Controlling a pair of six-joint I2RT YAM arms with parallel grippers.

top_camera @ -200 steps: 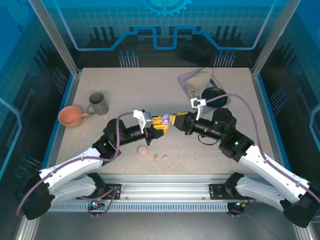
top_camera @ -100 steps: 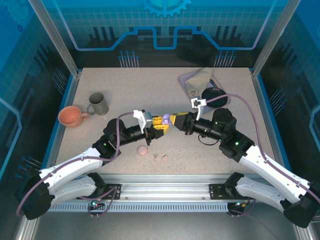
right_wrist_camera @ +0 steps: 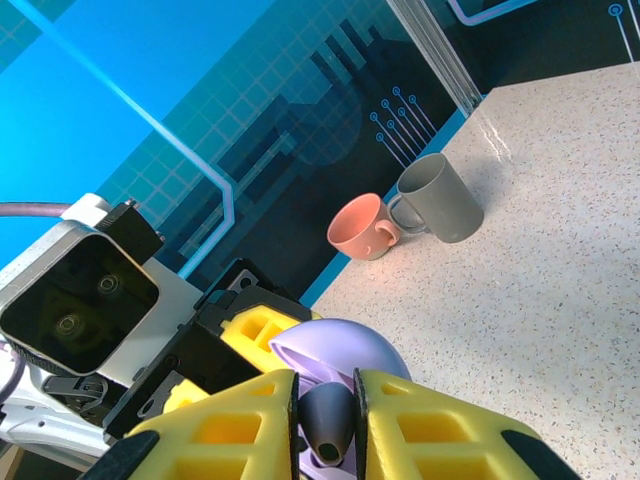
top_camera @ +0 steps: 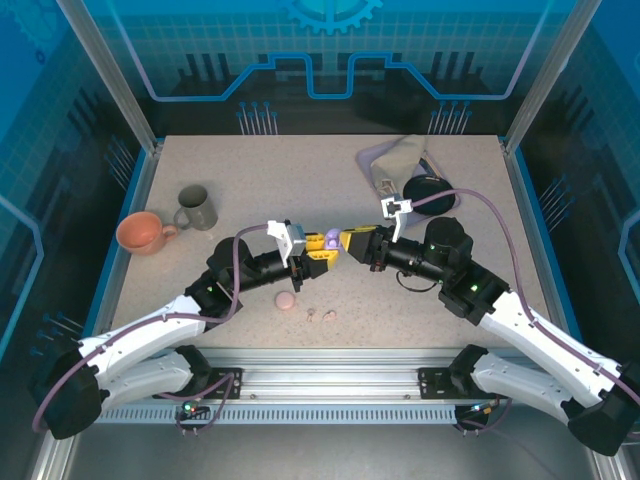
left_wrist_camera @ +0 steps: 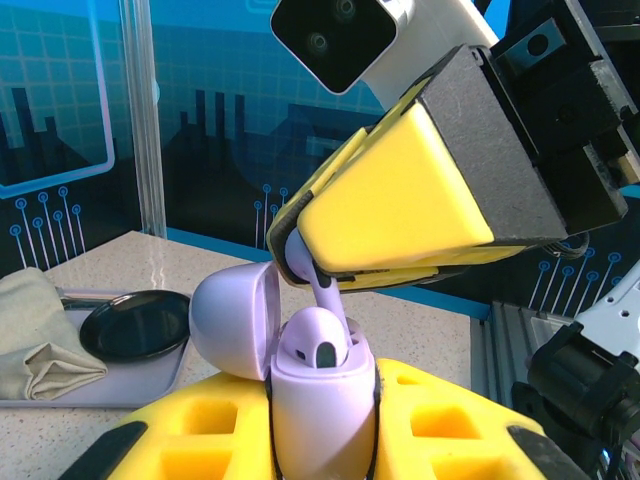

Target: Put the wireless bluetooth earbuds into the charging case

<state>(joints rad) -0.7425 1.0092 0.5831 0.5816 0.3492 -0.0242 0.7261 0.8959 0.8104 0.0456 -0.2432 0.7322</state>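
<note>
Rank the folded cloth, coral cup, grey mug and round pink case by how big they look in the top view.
1. folded cloth
2. coral cup and grey mug, too alike to separate
3. round pink case

A speckled beige tabletop [top_camera: 300, 180] is seen, framed by metal rails. At its left side a coral cup [top_camera: 143, 232] and a grey mug [top_camera: 198, 208] are placed upright, just beside each other. At the far right corner a pale lavender tray [top_camera: 366, 160] is laid; a crumpled beige cloth [top_camera: 405, 158] and a round black dish [top_camera: 428, 190] are carried by it. Near the front edge, about the middle, a small round pink case [top_camera: 286, 300] is found, probably closed. Just to its right two tiny pale pink earbuds [top_camera: 320, 315] are lying.
</note>
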